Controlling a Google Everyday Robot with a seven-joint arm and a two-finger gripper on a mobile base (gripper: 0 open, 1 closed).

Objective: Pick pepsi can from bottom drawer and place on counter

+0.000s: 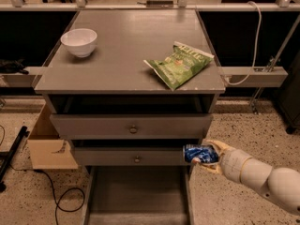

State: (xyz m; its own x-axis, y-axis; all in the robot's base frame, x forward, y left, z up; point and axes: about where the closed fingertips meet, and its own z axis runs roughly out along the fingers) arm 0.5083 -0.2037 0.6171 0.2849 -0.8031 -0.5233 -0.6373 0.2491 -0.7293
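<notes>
You see end effector (206, 154) clamped on pepsi can (200, 153); can held sideways, just above right wall of open bottom drawer (136, 197).

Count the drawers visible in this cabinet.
3. The upper drawer sits under the counter, the middle drawer below it, and the bottom drawer lowest, pulled open. The tool holds the can beside the middle drawer's right end.
</notes>
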